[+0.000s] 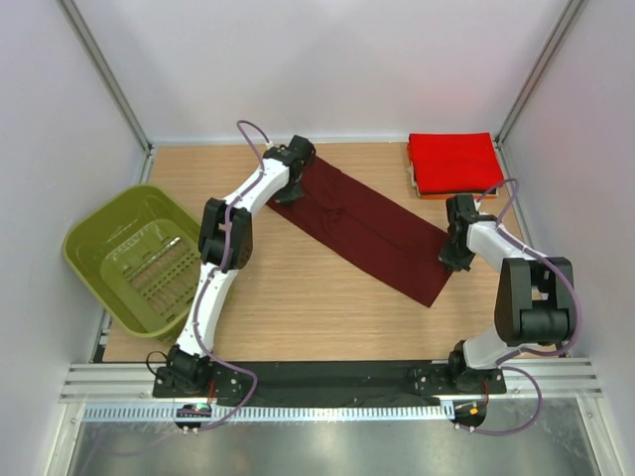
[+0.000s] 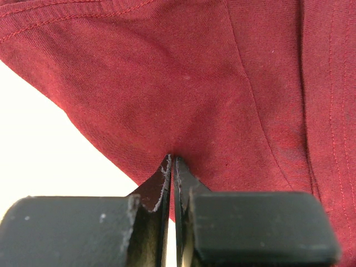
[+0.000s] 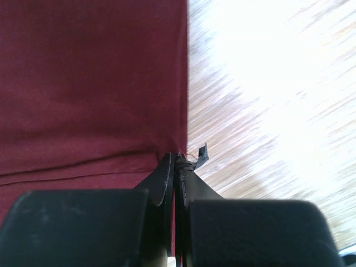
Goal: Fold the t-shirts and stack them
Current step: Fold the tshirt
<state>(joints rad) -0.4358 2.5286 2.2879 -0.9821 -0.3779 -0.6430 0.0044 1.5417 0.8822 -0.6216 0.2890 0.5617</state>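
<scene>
The maroon shirt (image 1: 367,230) lies on the table (image 1: 298,307) as a long, narrow band. It runs slantwise, from the far left part of the wood toward the near right part. In the view from above, most of its length rests flat.

The left gripper (image 1: 288,190) is at the far-left end of this band. In the left wrist view its fingers (image 2: 161,183) are pressed together, with maroon cloth pinched between the tips. The cloth is drawn to the tips in a small peak, and soft creases spread out from there. Whether this end is lifted off the wood, I cannot tell.

The right gripper (image 1: 453,260) is at the other end, on the right side of the band nearer its far corner. In the right wrist view its fingers (image 3: 164,172) are closed too. They grip the very edge of the maroon cloth, just where it meets the bare wood. A small dark bit (image 3: 202,151) sticks out beside the tips; what it is I cannot say.

The red shirt (image 1: 453,164) is folded to a neat rectangle in the far right corner of the table, apart from the maroon one. A thin line of orange shows under its near side.

An olive-green basket (image 1: 99,238) stands at the left edge, well apart from both shirts.
</scene>
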